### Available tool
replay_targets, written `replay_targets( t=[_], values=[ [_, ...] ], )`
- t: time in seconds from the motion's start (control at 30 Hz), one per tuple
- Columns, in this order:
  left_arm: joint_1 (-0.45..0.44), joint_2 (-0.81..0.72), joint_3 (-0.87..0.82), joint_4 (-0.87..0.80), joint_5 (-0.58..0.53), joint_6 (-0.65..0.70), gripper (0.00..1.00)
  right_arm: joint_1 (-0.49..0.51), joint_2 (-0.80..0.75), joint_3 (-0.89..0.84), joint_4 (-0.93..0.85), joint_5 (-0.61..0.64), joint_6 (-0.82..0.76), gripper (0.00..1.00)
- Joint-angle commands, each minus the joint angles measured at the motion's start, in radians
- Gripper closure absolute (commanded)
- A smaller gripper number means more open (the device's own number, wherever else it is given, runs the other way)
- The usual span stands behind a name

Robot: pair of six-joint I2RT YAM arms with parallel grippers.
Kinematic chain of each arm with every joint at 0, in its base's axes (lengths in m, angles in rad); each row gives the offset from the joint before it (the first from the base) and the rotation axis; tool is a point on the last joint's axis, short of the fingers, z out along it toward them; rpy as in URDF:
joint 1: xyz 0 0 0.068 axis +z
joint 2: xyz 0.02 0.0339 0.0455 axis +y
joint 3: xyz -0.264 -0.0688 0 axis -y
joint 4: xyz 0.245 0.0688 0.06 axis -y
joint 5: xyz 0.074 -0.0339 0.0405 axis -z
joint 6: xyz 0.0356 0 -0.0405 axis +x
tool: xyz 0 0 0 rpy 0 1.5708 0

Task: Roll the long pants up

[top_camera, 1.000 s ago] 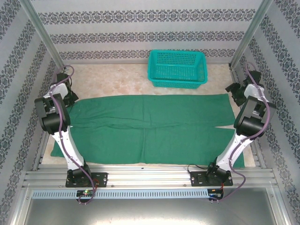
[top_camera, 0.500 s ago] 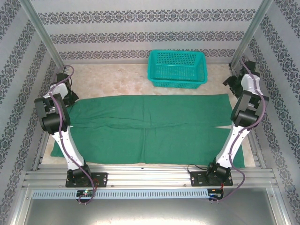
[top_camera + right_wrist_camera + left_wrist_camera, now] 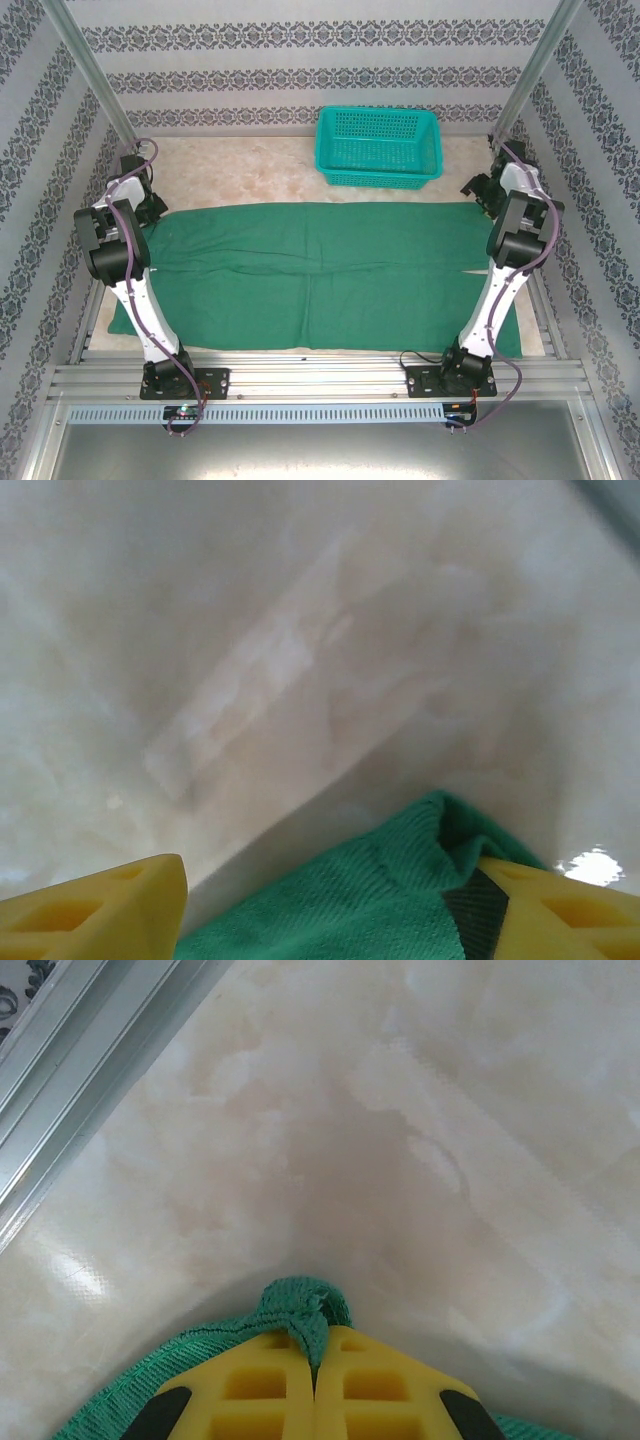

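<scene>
The long pants lie flat and spread wide across the table, dark green. My left gripper sits at their far left corner. In the left wrist view its yellow fingers are shut on a pinched bunch of the green fabric. At the far right corner is my right gripper. In the right wrist view it stands open low over the table, and the corner of the pants lies between its fingers, against the right one.
A teal mesh basket stands at the back of the table, right of centre. Metal frame posts rise at both back corners, and a rail runs close to my left gripper. Bare marble tabletop lies beyond the pants.
My right arm has swung from the table's right edge inward, bringing its gripper to the far right corner of the pants. The left arm and the pants have not moved.
</scene>
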Motion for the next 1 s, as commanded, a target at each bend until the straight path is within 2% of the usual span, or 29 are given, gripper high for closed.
replay_targets(
  t=[0.0,0.27,0.3,0.37,0.5,0.53,0.7,0.97],
  values=[
    [-0.006,0.024,-0.002,-0.025,0.023,0.017,1.0,-0.034,-0.048,-0.071,0.012,0.03,-0.016,0.27],
    [-0.005,0.047,0.009,-0.025,0.03,0.017,1.0,-0.039,0.054,0.059,-0.084,0.021,-0.036,0.26],
    [-0.004,0.049,0.01,-0.025,0.029,0.019,1.0,-0.042,0.068,0.075,-0.089,0.008,-0.035,0.34],
    [-0.005,0.052,0.015,-0.028,0.031,0.019,1.0,-0.044,0.105,0.114,-0.107,-0.018,-0.031,0.6],
    [-0.005,0.058,0.021,-0.03,0.038,0.023,1.0,-0.048,0.151,0.177,-0.155,-0.041,-0.03,0.88],
    [-0.005,0.056,0.021,-0.03,0.037,0.023,1.0,-0.049,0.147,0.178,-0.155,-0.04,-0.03,1.0],
    [-0.006,0.032,-0.002,-0.004,0.048,0.009,1.0,-0.05,0.077,0.079,-0.085,-0.045,-0.014,1.0],
    [-0.008,-0.076,-0.018,0.03,0.094,-0.051,1.0,-0.044,-0.157,-0.159,0.065,-0.061,0.004,1.0]
  ],
)
